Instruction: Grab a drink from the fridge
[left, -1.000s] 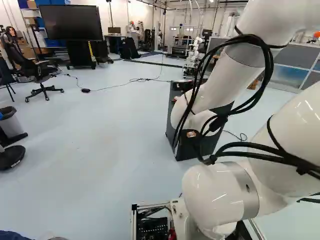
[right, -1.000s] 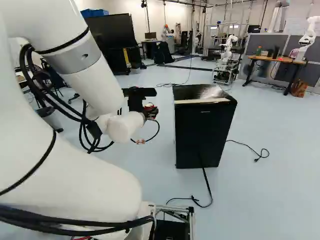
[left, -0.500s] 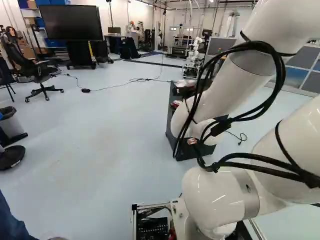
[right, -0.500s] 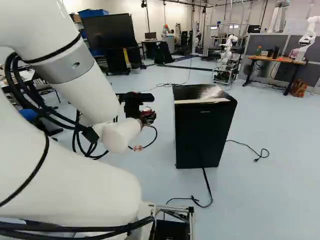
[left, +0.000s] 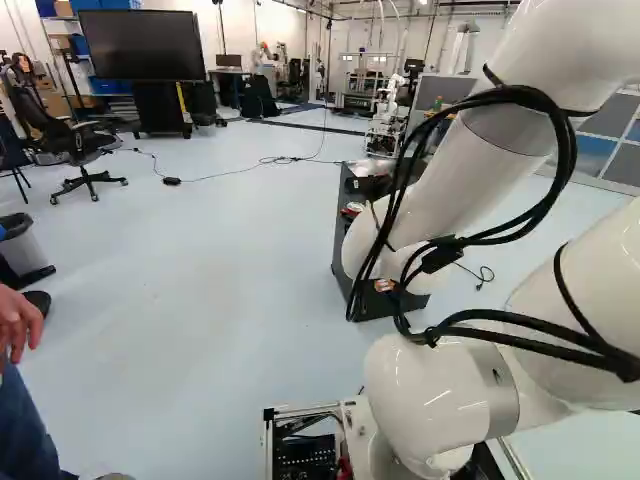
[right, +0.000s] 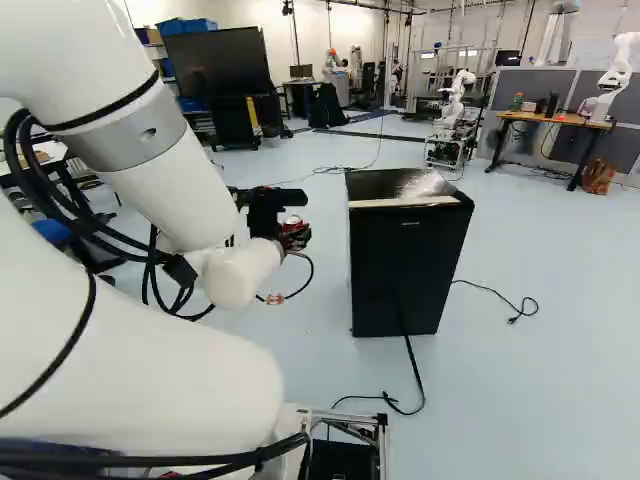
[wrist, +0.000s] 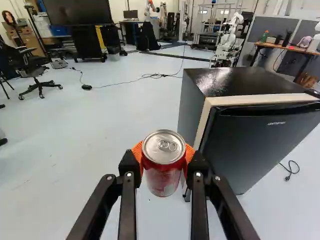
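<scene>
In the right base view my gripper (right: 296, 239) hangs in the air to the left of the black fridge (right: 405, 265), with the top of a red can (right: 293, 221) showing at it. Seen from the wrist, the gripper (wrist: 163, 156) is shut on the red drink can (wrist: 163, 179), orange pads pressing it from both sides, its silver lid facing the camera. The fridge (wrist: 260, 145) stands beside and beyond the can, its door up against the body with a cream strip between. The left base view shows the fridge partly hidden behind my arm.
A person's hand (left: 18, 322) and leg are near the base at the left of the left base view. A black cable (right: 412, 375) lies on the floor before the fridge. Another robot (right: 455, 105) stands farther back; a desk (right: 550, 120) is at the right.
My arm has shifted back a little, its upper part moving left in the right base view; the can moved with the gripper. A hand has appeared at the left base view's left. The base is still.
</scene>
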